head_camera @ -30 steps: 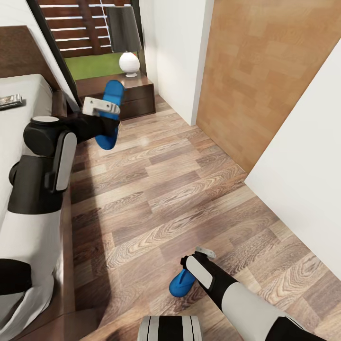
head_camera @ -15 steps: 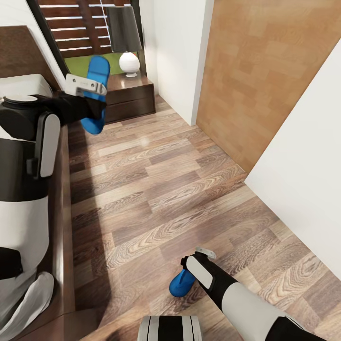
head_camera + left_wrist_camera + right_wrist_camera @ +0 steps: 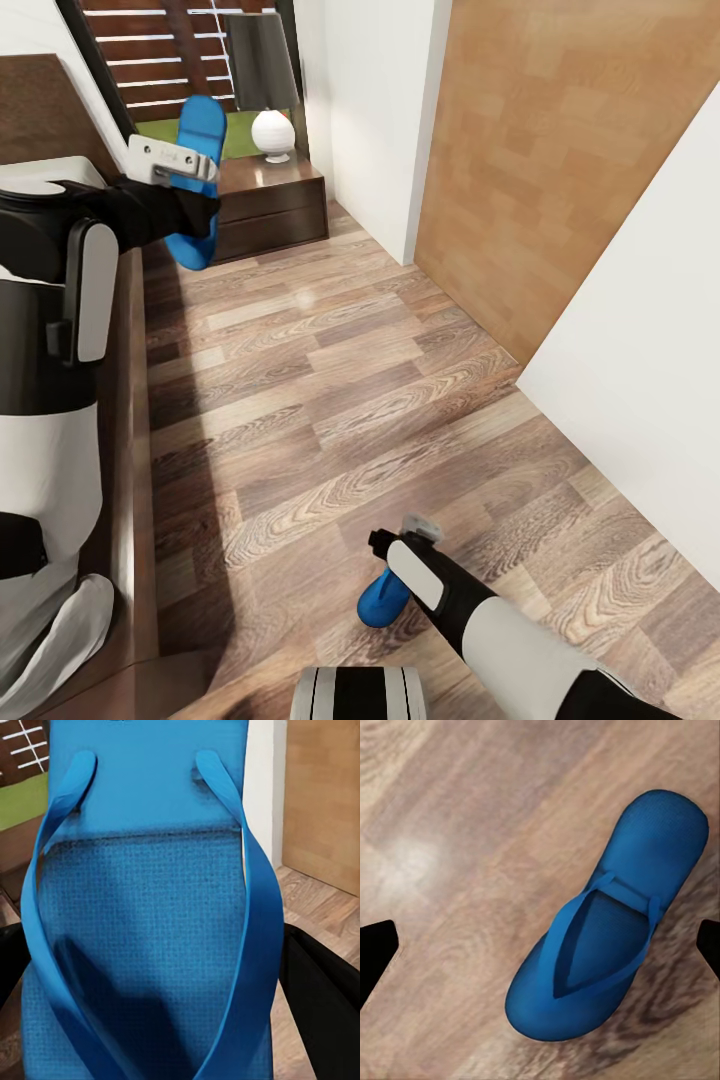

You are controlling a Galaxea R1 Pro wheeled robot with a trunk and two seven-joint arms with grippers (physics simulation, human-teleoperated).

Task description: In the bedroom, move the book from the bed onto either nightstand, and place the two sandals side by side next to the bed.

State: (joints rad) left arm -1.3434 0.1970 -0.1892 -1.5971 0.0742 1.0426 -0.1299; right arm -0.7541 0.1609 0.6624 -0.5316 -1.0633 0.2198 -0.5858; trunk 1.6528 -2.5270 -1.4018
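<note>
Blue sandal [image 3: 197,180] clamped in left gripper [image 3: 185,175], arm raised beside bed frame [image 3: 128,480]; right gripper [image 3: 405,530] spread wide above second sandal [image 3: 607,937] on floor [image 3: 330,400].

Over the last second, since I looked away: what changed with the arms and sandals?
The left end effector, shut on one blue sandal, carried it up and toward the bed. The right end effector moved slightly forward and to the left above the other sandal, which stayed flat on the floor. The nightstand and lamp are unchanged.
</note>
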